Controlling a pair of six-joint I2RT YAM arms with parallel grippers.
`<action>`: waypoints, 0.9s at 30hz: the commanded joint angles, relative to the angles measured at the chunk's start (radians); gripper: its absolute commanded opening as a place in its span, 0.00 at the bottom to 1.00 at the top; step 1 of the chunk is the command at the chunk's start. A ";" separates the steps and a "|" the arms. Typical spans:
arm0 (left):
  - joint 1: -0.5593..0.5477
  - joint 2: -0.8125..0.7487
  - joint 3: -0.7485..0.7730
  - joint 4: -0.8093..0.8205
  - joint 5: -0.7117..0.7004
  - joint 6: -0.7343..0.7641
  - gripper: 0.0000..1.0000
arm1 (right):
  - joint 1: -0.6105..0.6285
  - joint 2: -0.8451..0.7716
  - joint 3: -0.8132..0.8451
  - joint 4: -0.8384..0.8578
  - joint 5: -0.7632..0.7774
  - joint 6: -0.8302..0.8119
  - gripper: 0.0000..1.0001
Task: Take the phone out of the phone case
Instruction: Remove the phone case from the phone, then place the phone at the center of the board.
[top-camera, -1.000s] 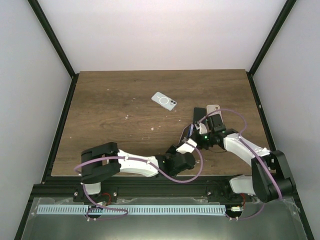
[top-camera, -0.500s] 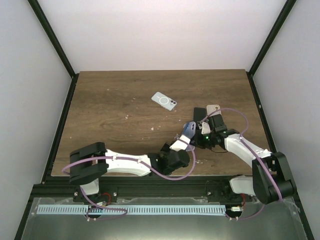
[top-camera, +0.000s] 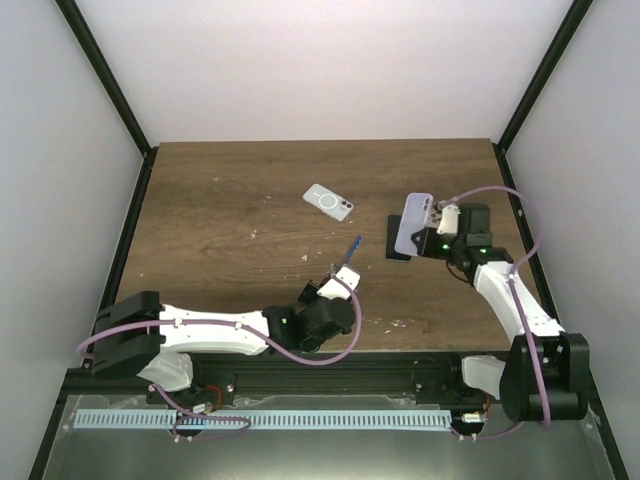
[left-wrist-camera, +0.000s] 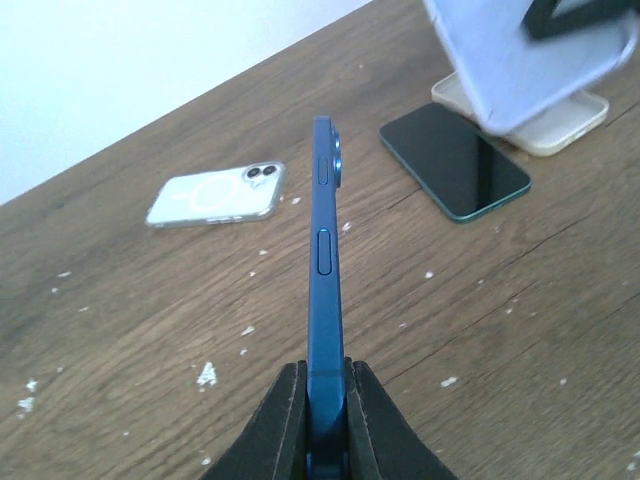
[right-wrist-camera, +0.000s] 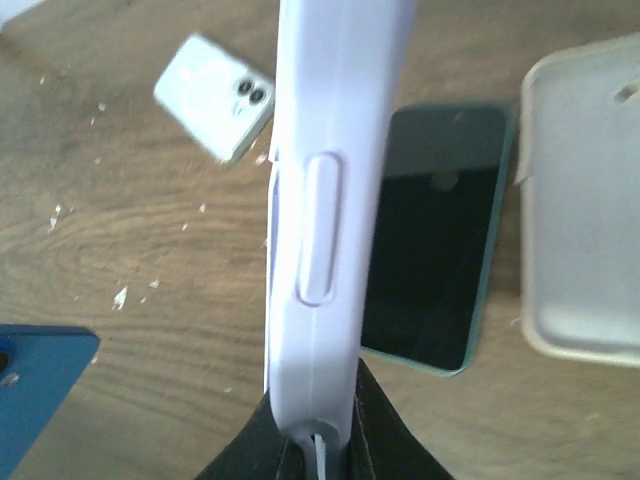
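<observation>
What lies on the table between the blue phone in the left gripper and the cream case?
A dark phone, flat and screen up, beside the cream case. The left wrist view shows it, right of the blue phone.
</observation>
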 joint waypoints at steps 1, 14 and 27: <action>-0.003 -0.018 -0.021 0.016 -0.064 0.127 0.00 | -0.093 -0.052 0.049 0.066 -0.084 -0.182 0.01; 0.114 0.216 0.148 0.013 0.024 0.615 0.00 | -0.184 -0.239 0.025 0.051 -0.186 -0.344 0.01; 0.187 0.539 0.470 -0.035 0.044 0.878 0.00 | -0.199 -0.234 0.016 0.056 -0.081 -0.327 0.01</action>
